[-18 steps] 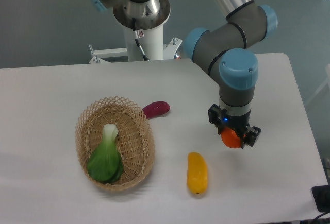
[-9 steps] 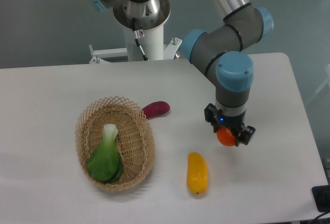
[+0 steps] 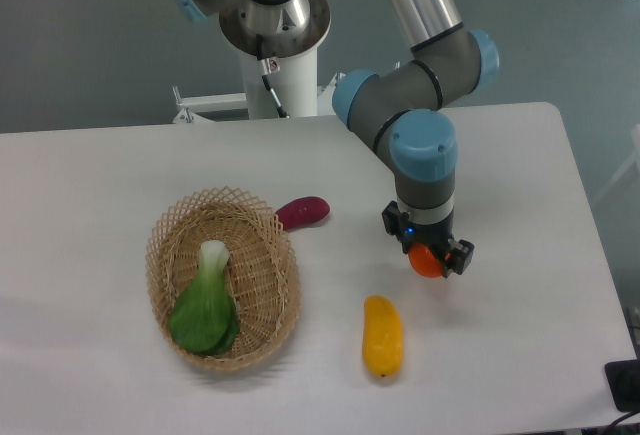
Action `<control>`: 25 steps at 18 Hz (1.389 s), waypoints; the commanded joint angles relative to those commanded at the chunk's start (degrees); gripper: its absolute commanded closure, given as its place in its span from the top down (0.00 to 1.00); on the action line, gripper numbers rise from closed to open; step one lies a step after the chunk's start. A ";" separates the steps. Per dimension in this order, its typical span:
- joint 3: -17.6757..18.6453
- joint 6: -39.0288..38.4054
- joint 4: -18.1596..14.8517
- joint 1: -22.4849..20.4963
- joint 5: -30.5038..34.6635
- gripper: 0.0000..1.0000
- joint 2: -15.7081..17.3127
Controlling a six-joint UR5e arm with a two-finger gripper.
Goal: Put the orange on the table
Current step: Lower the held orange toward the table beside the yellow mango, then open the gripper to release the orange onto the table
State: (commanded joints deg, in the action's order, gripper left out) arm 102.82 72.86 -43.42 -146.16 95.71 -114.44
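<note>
The hand (image 3: 428, 252) has shifted left, pinching the small, glossy red-orange orange (image 3: 428, 261).

Arm (image 3: 420, 65) is showing silver-grey tube links, dark grey joint housings and light blue round end caps. White column base (image 3: 282, 65) is carrying a polished metal flange; a black cable is running down its front. Gripper (image 3: 428, 253) is appearing black and blocky, with a small blue light glowing on its body.
</note>
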 joint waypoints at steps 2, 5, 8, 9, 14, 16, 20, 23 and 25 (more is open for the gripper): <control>1.41 5.07 0.18 0.00 0.09 0.72 0.53; 2.12 6.95 0.27 -0.09 1.05 0.89 0.88; 2.47 6.86 0.27 -0.17 0.97 1.00 1.23; 2.56 6.77 0.35 -0.26 0.79 1.00 1.58; 1.77 6.77 0.62 -3.15 -4.64 1.00 3.60; 1.50 7.21 0.09 -5.00 -7.98 1.00 4.83; -1.65 5.11 -1.48 -5.88 -6.94 1.00 3.61; -6.65 4.40 -4.38 -6.24 -6.85 1.00 2.12; -14.71 4.31 -13.30 -6.42 -6.77 1.00 -0.34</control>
State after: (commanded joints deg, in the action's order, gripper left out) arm 88.11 77.17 -56.72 -152.58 88.94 -114.77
